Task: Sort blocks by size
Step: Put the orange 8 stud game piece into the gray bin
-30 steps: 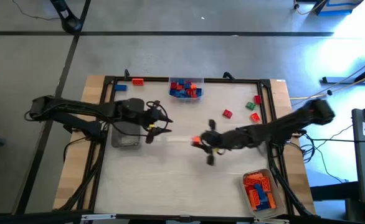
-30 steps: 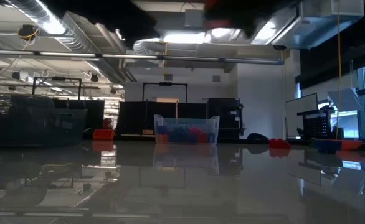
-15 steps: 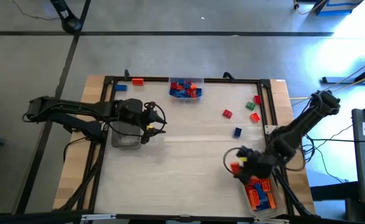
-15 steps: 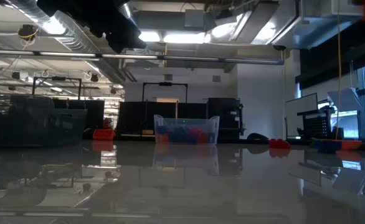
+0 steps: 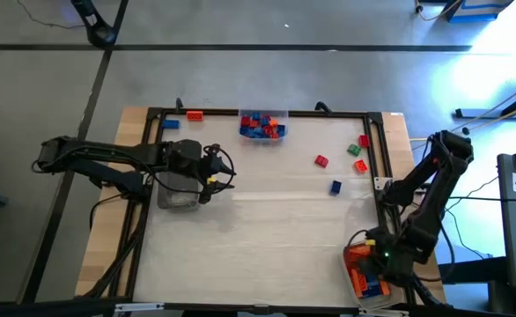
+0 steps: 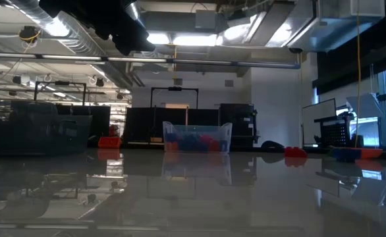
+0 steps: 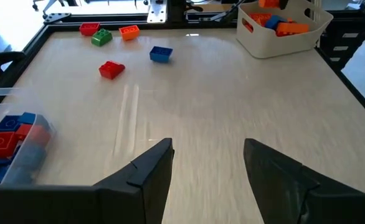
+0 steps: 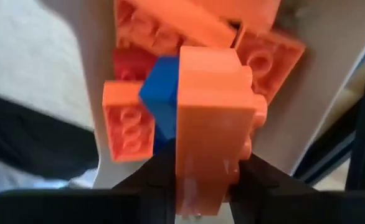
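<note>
Right gripper clamped, lowered; left gripper open, waiting.

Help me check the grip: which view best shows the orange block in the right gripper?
The right wrist view: the orange block fills it, pinched between the right gripper's fingers above the tray's blocks. The high view hides it under the arm; the low and left wrist views miss it.

An overhead camera looks straight down on the whole counter. A low one looks level across it. Both show the far clear tray. Two wrist cameras look closely past dark fingers.
</note>
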`<state>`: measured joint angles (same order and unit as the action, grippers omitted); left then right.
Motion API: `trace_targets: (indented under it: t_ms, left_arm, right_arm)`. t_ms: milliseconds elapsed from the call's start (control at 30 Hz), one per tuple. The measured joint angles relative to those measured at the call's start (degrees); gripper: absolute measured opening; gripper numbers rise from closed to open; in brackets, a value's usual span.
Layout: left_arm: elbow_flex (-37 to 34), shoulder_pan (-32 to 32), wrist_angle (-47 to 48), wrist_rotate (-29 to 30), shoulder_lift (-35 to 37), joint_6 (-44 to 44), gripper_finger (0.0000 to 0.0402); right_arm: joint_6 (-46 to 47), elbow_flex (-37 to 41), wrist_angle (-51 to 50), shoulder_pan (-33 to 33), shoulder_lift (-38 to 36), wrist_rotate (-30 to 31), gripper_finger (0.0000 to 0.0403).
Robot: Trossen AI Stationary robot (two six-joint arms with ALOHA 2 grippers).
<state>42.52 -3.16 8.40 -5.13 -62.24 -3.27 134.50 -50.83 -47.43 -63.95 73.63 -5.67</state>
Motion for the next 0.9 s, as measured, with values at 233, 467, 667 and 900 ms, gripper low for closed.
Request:
trace_targets:
  t_ms: [233,467,667,900]
  left_arm:
    - [0.0,0.0,0.0,0.0,0.0,0.23,0.0184]
    - [-0.02,0.0,0.09,3.49,0.0,0.07,0.0184]
    - [-0.02,-2.87,3.86,14.02,0.0,1.34,0.0184]
    - [-0.04,-13.47,11.59,28.79,-0.02,7.22,0.0184]
  right_arm:
    - [0.0,0.02,-2.57,1.03,0.84,-4.28,0.0161]
    - [-0.29,-1.89,-1.63,2.06,-1.33,-11.18,0.0215]
    - [-16.79,-7.35,-6.51,6.82,-5.14,14.28,0.0227]
    - [-51.02,-8.33,-8.44,15.79,-6.87,50.37,0.0227]
